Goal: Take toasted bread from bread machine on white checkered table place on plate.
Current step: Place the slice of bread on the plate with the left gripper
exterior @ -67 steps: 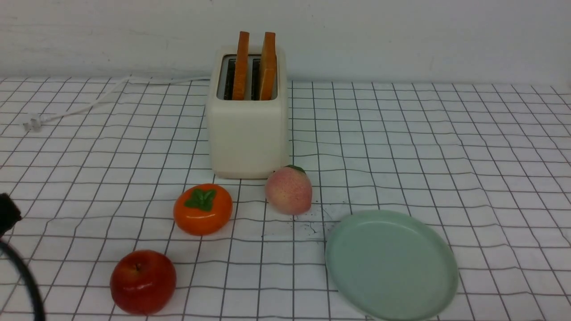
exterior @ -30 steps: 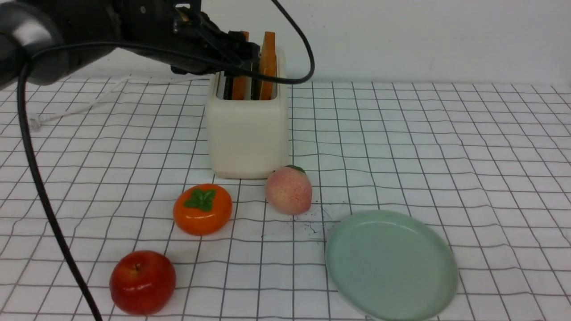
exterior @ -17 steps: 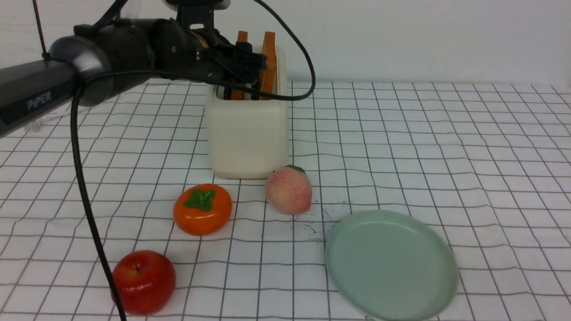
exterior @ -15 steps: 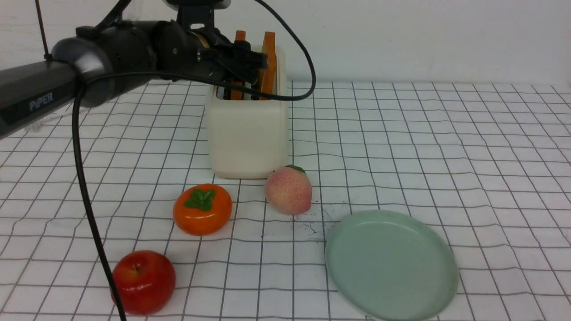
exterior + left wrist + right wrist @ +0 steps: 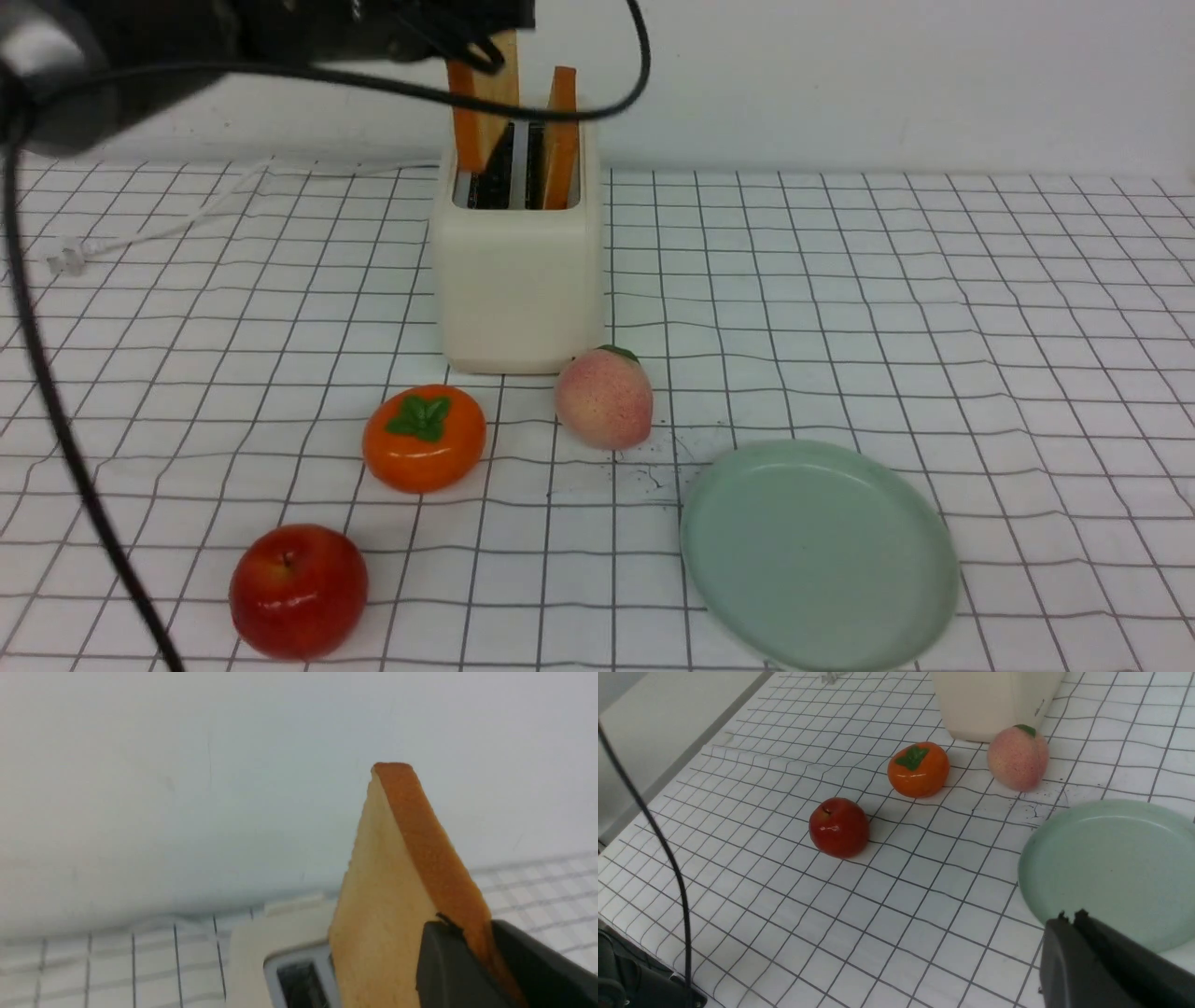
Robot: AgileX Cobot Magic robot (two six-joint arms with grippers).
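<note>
The cream-white bread machine (image 5: 518,280) stands at the back middle of the white checkered table (image 5: 934,308). My left gripper (image 5: 485,33) is shut on the left slice of toasted bread (image 5: 476,112), which is raised and tilted, its lower end still at the slot. The left wrist view shows that slice (image 5: 383,882) clamped in my left gripper (image 5: 476,938) above the bread machine (image 5: 280,933). The second slice (image 5: 560,140) stands upright in the right slot. The mint-green plate (image 5: 822,555) lies at the front right. My right gripper (image 5: 1069,917) is shut and empty high above the table.
An orange persimmon (image 5: 425,450) and a peach (image 5: 604,399) lie just in front of the bread machine. A red apple (image 5: 299,590) lies at the front left. The white cord (image 5: 168,219) runs back left. A wall stands close behind the bread machine.
My left arm came in from the left and shut on the left slice. It has since risen, pulling the slice up and tilting it out of its slot.
</note>
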